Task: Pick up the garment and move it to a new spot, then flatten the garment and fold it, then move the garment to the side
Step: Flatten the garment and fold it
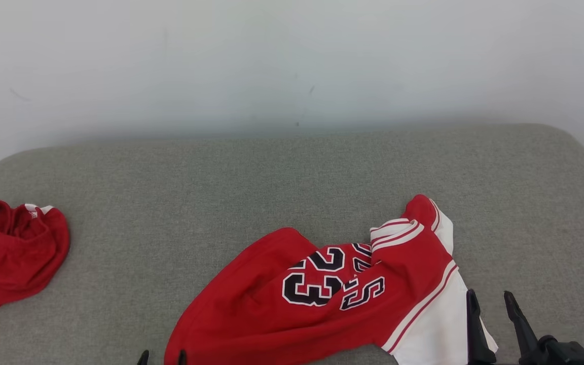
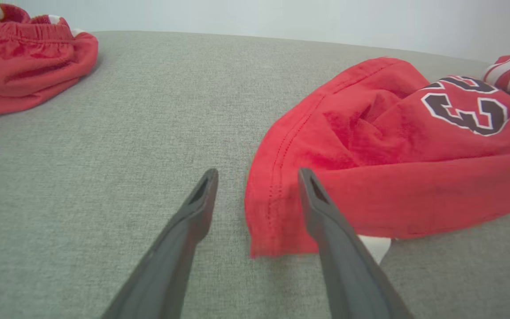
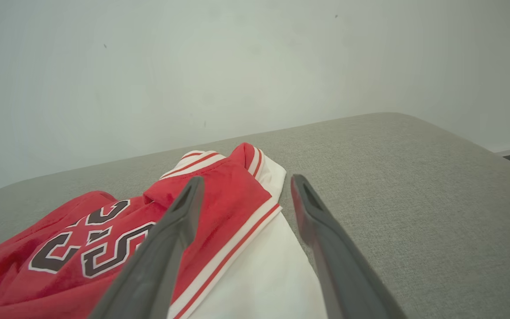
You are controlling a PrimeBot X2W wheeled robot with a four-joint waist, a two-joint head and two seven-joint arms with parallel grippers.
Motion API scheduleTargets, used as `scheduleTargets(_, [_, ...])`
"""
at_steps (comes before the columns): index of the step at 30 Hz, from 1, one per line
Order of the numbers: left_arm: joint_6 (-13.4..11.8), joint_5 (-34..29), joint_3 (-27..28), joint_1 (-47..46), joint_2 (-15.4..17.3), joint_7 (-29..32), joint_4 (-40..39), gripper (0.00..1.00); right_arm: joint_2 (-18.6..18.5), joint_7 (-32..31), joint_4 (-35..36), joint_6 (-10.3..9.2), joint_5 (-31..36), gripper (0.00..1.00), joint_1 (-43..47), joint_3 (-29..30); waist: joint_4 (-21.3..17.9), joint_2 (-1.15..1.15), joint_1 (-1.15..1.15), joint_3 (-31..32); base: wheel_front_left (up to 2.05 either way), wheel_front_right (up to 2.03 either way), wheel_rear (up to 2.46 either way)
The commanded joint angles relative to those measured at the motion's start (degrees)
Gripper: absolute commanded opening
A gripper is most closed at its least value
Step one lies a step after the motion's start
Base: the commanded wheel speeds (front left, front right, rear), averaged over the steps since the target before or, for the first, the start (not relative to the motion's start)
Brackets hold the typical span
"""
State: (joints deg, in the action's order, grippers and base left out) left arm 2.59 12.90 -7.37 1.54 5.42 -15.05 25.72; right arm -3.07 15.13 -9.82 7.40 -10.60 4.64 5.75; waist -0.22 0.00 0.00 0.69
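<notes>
Red jersey (image 1: pixel 322 299) lies crumpled near-right on the grey cushion (image 1: pixel 271 177), long axis left to right — left fingers (image 2: pixel 195 208) spread empty astride its left hem, right fingers (image 3: pixel 312 217) spread empty over its white right edge.

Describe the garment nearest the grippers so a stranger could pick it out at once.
On the grey padded surface, look near the front edge, right of centre. The crumpled red jersey lies there. Unlike the plain red shorts bunched at the far left, it carries a black 23 and white striped panels.
</notes>
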Motion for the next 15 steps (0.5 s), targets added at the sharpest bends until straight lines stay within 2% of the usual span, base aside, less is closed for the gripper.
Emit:
scheduleTargets(1, [0.1, -0.6, 0.6, 0.7, -0.3, -0.2, -0.9, 1.00, -0.1, 0.0, -0.1, 0.19, -0.3, 1.00, 0.6, 0.4, 0.3, 0.00, 0.00, 0.3, 0.00, 0.00, 0.00])
scheduleTargets(7, [0.4, -2.1, 2.5, 2.0, -0.7, -0.2, -3.4, 1.00, -0.8, 0.0, -0.7, 0.19, 0.3, 1.00, 2.0, 1.2, 1.0, 0.00, 0.00, 1.1, 0.00, 0.00, 0.00])
scheduleTargets(15, [2.0, -3.3, 1.8, 2.9, -0.9, -0.2, 0.9, 1.00, -3.2, 0.0, -5.9, 0.19, 1.1, 1.00, 2.7, 1.0, 0.8, 0.00, 0.00, 1.4, 0.00, 0.00, 0.00])
